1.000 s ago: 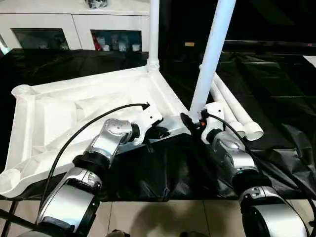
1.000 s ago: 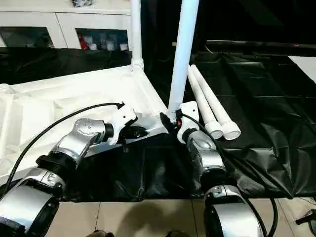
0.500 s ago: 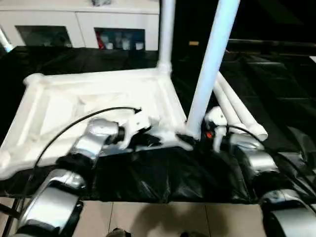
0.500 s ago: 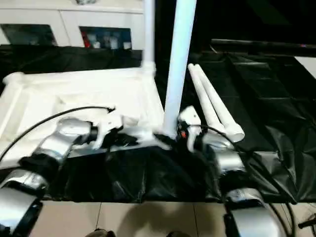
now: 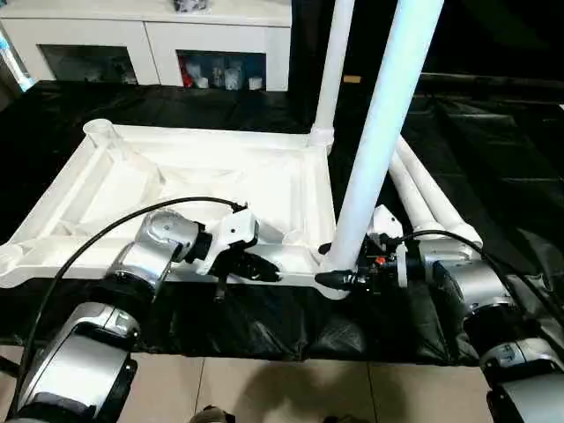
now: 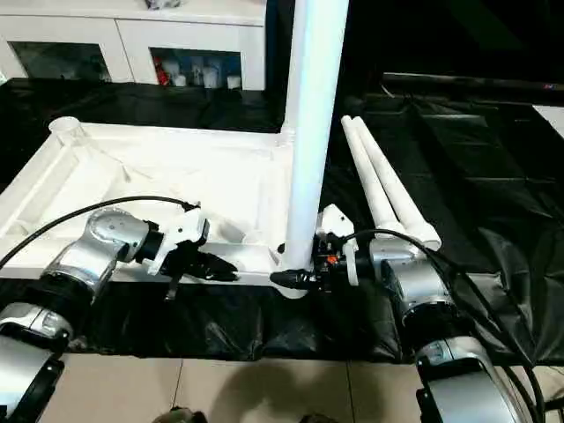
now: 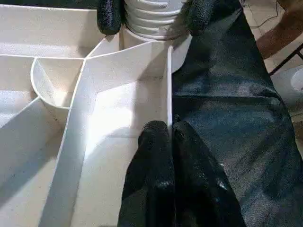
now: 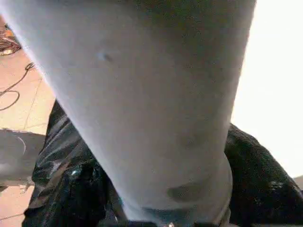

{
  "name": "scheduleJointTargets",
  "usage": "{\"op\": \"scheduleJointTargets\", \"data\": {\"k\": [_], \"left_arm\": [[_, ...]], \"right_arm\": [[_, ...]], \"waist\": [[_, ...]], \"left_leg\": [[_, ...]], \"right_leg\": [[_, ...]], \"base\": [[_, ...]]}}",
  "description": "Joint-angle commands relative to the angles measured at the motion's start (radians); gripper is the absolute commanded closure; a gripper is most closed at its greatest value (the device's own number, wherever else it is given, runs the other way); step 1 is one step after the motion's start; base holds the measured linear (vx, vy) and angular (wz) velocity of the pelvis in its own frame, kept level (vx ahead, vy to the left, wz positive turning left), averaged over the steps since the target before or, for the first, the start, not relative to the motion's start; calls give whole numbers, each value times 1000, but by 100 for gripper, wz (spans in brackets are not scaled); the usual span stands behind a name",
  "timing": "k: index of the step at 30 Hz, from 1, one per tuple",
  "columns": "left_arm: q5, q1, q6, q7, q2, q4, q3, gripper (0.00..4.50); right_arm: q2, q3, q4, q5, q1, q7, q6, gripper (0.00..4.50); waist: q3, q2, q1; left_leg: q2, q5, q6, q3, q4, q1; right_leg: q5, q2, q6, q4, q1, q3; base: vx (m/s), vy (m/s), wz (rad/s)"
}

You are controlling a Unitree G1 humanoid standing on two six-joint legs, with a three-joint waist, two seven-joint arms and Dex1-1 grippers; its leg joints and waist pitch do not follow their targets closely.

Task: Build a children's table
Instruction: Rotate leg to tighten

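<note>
Near edge first: our left gripper (image 5: 256,264), jaws pressed together, pinches tabletop (image 5: 203,176) near rim wall. Our right gripper (image 5: 339,278) jaws straddle base of near leg (image 5: 379,132) at near right corner socket; grip looks likely. Step, we judge: seating second leg. Next: push or twist home. Farther: far leg (image 5: 333,62) stands in far right socket; two spare legs (image 5: 432,198) lie beside, on black sheet (image 5: 493,150).

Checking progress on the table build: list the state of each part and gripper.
tabletop: upside down on the black sheet.
far leg: upright in its corner socket.
near leg: upright at the near corner.
two spare legs: lying loose.
left gripper: pinching the tabletop's edge.
right gripper: around the near leg's base.
</note>
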Motion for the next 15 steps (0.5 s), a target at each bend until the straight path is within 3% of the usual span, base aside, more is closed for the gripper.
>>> {"op": "scheduleJointTargets", "data": {"k": [1, 6, 10, 13, 15], "left_arm": [[-3, -23, -11, 30, -14, -8, -2, 450], [19, -37, 25, 167, -44, 20, 19, 450], [25, -47, 87, 333, -113, 19, 50, 450], [36, -52, 113, 419, -152, 16, 56, 450], [43, -60, 135, 510, -206, 16, 62, 450]], "right_arm": [[21, 41, -23, -1, 20, 21, 8, 170], [63, -2, 1, -16, 35, -135, -15, 172], [140, -83, 103, -56, 15, -487, -54, 173], [180, -128, 143, -48, 2, -631, -48, 175], [228, -170, 181, -29, -15, -760, -52, 175]], "waist": [[-72, -7, 2], [-66, -10, -2], [-63, -10, -20], [-62, -12, -31], [-65, -8, -40]], "left_leg": [[32, -317, 26, -10, -72, 26], [30, -366, 1, -13, -75, 29], [25, -417, -33, -23, -76, 36], [21, -437, -28, -25, -74, 35], [22, -444, -24, -24, -74, 36]], "right_leg": [[-321, -46, -233, -69, 42, 30], [-416, -48, -206, -77, 36, 30], [-545, -53, -158, -93, 27, 27], [-574, -50, -140, -100, 25, 24], [-548, -47, -146, -102, 21, 25]], "base": [[0, 0, 0], [0, 0, 0], [0, 0, 0], [0, 0, 0], [0, 0, 0]]}}
